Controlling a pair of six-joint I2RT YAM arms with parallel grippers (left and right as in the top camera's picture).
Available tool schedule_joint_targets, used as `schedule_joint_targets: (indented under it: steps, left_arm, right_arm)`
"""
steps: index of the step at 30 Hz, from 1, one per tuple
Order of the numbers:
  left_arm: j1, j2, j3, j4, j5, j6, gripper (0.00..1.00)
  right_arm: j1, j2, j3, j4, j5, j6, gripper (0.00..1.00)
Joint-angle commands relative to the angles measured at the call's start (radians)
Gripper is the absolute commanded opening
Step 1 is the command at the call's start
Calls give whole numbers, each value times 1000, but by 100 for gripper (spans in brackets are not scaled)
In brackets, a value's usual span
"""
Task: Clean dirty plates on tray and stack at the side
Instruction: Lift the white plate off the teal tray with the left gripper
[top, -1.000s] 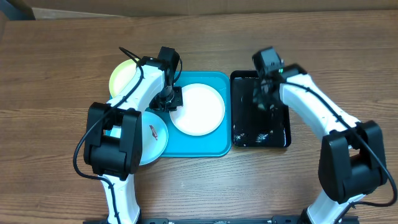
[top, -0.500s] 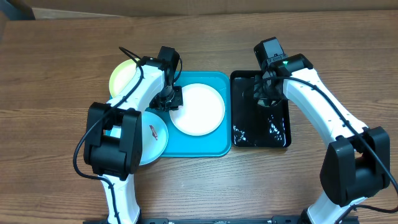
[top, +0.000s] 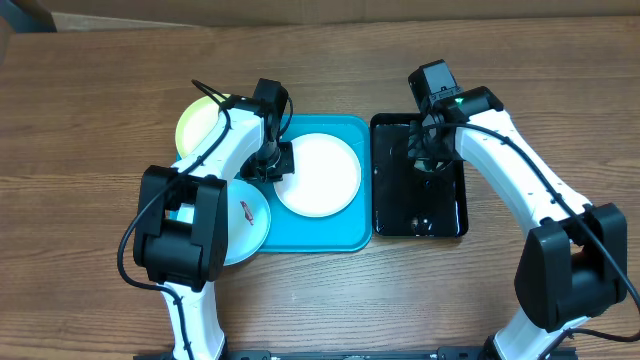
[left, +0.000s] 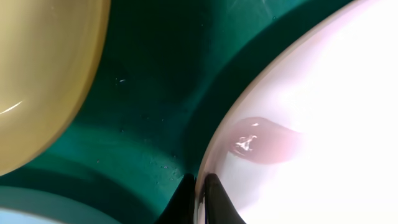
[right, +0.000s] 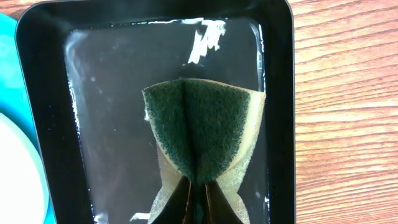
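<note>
The white plate (top: 320, 175) lies on the turquoise tray (top: 340, 235). My left gripper (top: 272, 165) is shut on the plate's left rim. In the left wrist view the gripper (left: 200, 186) pinches the rim of the white plate (left: 323, 93), near a pinkish smear (left: 261, 140). The yellow-green plate (top: 195, 120) sits at the tray's upper left. The pale blue plate (top: 245, 215), marked with a red smear, overlaps the tray's left edge. My right gripper (right: 198, 193) is shut on a folded green sponge (right: 202, 124) above the black tray (right: 112, 93).
The glossy black tray (top: 400, 215) holds a film of water and stands just right of the turquoise tray. Bare wooden tabletop (top: 90, 230) surrounds both trays. The yellow-green plate (left: 43, 74) and the tray floor (left: 161, 74) fill the left of the left wrist view.
My left gripper has closed onto the white plate's rim. The right arm shifted slightly over the black tray with the sponge, and the water glints there changed.
</note>
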Motion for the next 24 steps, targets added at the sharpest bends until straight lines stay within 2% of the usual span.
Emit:
schedule_joint_targets:
  steps: [1, 10, 24]
  left_arm:
    - [-6, 18, 36, -22, -15, -8, 4]
    - [-6, 13, 258, -178, -72, 21, 4]
    - [-6, 13, 368, -246, -89, 56, 4]
  right_arm:
    - [-27, -23, 29, -3, -1, -6, 4]
    - [-57, -38, 74, -43, -102, -59, 4]
    - [-63, -60, 76, -50, -130, -60, 4]
